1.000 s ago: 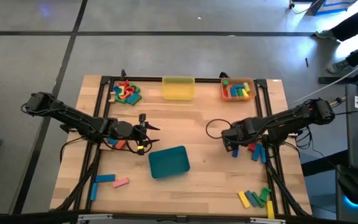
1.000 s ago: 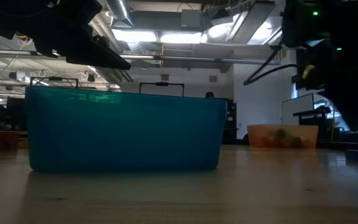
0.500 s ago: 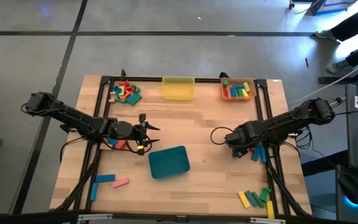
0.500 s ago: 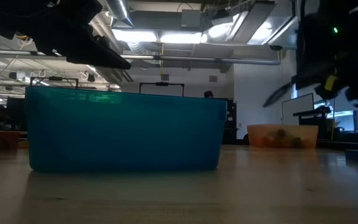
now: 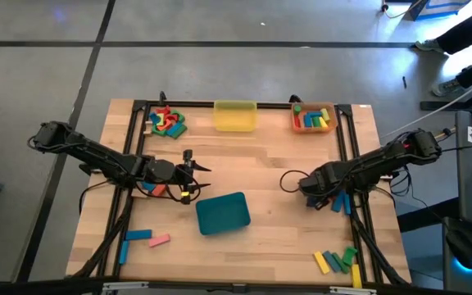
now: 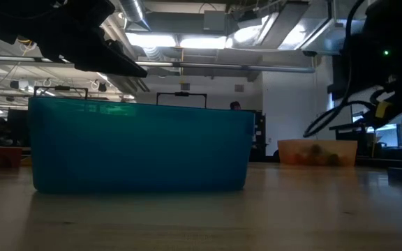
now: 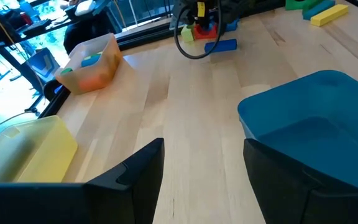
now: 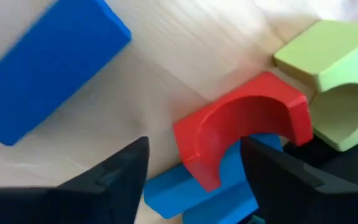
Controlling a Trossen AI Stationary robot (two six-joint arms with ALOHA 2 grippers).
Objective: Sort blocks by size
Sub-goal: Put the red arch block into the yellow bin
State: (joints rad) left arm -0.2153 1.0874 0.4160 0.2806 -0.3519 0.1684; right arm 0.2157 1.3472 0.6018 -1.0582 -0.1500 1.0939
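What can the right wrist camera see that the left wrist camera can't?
Only the right wrist view shows the red arch block up close between its open fingers, leaning on a blue block, with a green arch block beside it. Only the left wrist view shows the teal tray, yellow tray and orange tray. Both share the wooden table and the right-hand pile of blocks.
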